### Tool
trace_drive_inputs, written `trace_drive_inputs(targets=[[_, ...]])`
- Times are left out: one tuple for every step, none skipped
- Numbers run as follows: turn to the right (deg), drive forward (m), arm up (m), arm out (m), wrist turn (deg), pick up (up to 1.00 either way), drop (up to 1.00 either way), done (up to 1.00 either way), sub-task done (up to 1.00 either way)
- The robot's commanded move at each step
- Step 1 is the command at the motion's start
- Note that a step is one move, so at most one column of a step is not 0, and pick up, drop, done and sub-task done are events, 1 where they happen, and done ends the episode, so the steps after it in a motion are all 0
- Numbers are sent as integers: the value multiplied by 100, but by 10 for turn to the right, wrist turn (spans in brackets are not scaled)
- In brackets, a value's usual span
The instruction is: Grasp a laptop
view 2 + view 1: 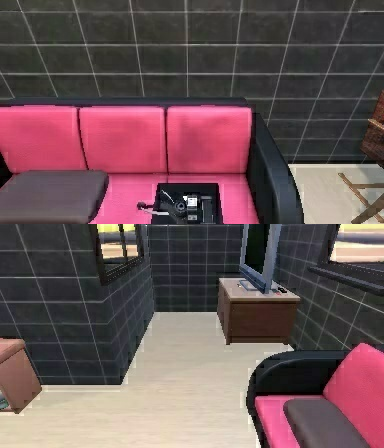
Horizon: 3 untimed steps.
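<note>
A flat dark grey slab with rounded corners [45, 195] lies on the pink seat of a black-framed sofa [270, 170], at the arm side view's bottom left. Its shape does not tell me whether it is a laptop. The same slab [325, 419] lies on the sofa [275, 374] at the forward view's bottom right. The arm's dark end rises from the bottom edge of the arm side view, over the seat. The gripper [155, 207] stands at its left, a short way right of the slab. I cannot tell whether it holds anything.
A television [260, 259] stands on a brown cabinet [255, 314] against the far tiled wall. A dark tiled wall corner [90, 314] juts in at the left, with a brown piece of furniture [15, 374] below it. Pale floor [180, 364] runs between them. Wooden legs [362, 192] stand beside the sofa.
</note>
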Motion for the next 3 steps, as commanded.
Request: trace_drive_inputs(targets=[[0, 0, 0, 0, 360, 0, 0, 0, 0], [0, 0, -30, 0, 0, 0, 0, 0, 0], [0, 0, 0, 0, 0, 100, 0, 0, 0]])
